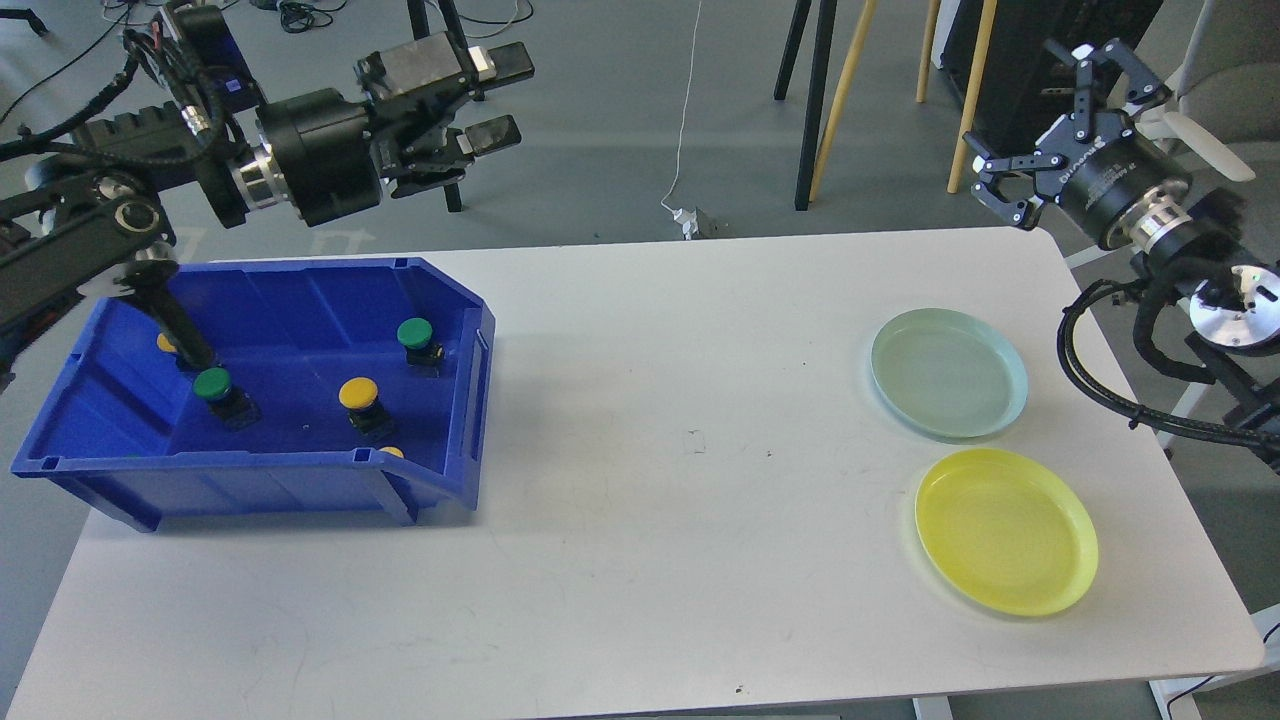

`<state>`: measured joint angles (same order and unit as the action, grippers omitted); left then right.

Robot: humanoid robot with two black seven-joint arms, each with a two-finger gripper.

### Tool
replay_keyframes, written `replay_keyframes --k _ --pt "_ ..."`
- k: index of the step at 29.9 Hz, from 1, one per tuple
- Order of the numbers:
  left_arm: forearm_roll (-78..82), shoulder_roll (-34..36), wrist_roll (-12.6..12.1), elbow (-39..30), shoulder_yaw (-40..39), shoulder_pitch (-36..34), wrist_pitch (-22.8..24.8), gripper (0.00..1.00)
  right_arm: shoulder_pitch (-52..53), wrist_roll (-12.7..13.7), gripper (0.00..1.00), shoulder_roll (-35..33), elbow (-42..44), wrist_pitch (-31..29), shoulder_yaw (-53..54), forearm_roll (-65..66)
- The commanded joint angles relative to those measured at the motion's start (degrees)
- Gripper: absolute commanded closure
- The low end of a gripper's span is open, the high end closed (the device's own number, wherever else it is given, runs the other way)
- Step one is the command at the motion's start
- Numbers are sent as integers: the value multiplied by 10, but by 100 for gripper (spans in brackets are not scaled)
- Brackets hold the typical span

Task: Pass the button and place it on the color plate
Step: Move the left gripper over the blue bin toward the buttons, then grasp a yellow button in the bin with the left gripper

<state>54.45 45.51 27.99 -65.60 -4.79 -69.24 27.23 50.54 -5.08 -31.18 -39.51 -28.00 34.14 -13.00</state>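
While both raised, L pincer (497, 97) & R pincer (1040, 120) agape, empty.

Buttons (358, 393) sit in the bin (120, 480) at my nine o'clock; two plates (1010, 590) lie at three, one behind the other.

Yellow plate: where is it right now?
In the head view, the yellow plate lies empty on the right side of the white table, on the near side of the pale green plate, far from the blue bin.
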Motion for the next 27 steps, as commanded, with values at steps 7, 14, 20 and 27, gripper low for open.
replay_keyframes --k 7,14,20,27 --pt "383 21 0 44 225 -99 -27 4 -15 -1 0 -6 1 0 0 0" --pt "405 -22 0 108 227 -43 -27 4 -23 -1 0 -7 4 0 0 0" --pt "405 -52 0 129 227 -17 -26 4 -25 -1 0 -7 5 0 0 0" --pt "404 -106 0 180 227 3 -26 5 -30 0 0 -6 2 0 0 1"
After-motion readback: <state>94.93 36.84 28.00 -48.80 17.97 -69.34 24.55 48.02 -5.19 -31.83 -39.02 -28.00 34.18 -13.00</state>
